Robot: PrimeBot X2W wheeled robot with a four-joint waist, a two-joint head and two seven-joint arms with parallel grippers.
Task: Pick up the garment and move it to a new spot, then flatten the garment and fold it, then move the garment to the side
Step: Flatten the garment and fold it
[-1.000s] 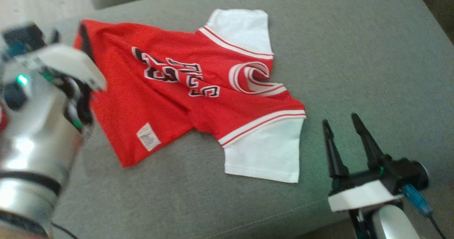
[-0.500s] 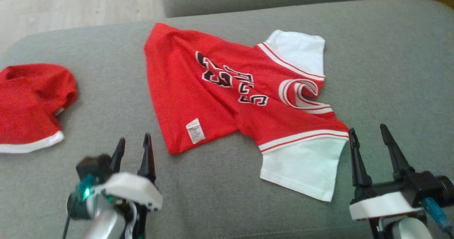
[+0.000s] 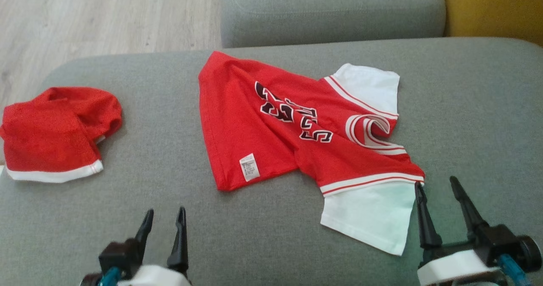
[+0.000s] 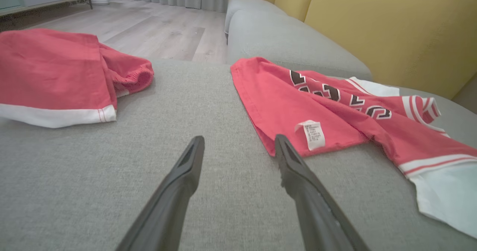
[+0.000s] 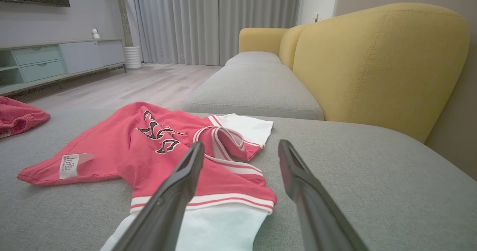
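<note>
Garment: we saw the red jersey lying spread but rumpled near the middle of the grey sofa seat, lettering up, with neither pincer on it.
Sleeves: the near white sleeve lay toward our right arm. The far white sleeve pointed toward the yellow backrest.
Tag: a white care tag showed by the hem corner nearest our left arm.
Left arm: our left gripper had its fingers spread wide and held nothing. It stood over bare cushion, just short of that hem corner.
Right arm: our right gripper was equally wide apart and empty. Its inner fingertip showed over the edge of the near white sleeve, held above it and not touching.
Other cloth: a second red piece with a white band lay bunched well to the left of the jersey.
</note>
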